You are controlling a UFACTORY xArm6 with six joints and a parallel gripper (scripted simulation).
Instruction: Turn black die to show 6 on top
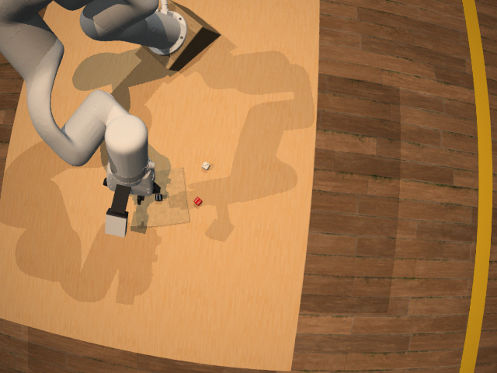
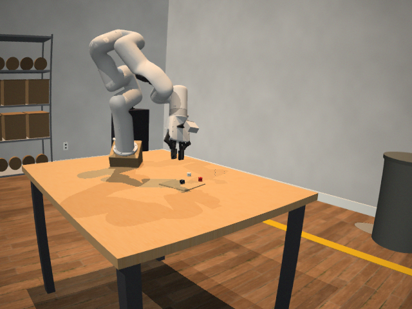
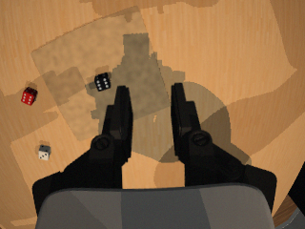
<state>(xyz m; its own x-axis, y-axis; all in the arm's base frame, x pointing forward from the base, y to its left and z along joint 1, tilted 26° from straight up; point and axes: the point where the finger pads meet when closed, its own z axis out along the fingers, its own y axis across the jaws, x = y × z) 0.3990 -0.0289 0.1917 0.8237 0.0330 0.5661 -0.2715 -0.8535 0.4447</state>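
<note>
Your hand (image 3: 151,110) hangs above the mat (image 3: 83,52), fingers part open, holding nothing. Black die (image 3: 102,82) sits on the mat just beyond the left fingertip, apart from it.

Wooden counter (image 2: 100,212) on dark legs over plank floor (image 2: 232,266), a yellow line (image 1: 477,180) painted across the boards. Metal shelf rack (image 2: 51,96) against the left wall, holding brown boxes (image 2: 24,91) and rows of round log ends (image 2: 26,63). Wall outlet (image 2: 65,145) beside it; dark grey bin (image 2: 394,199) at far right.
</note>
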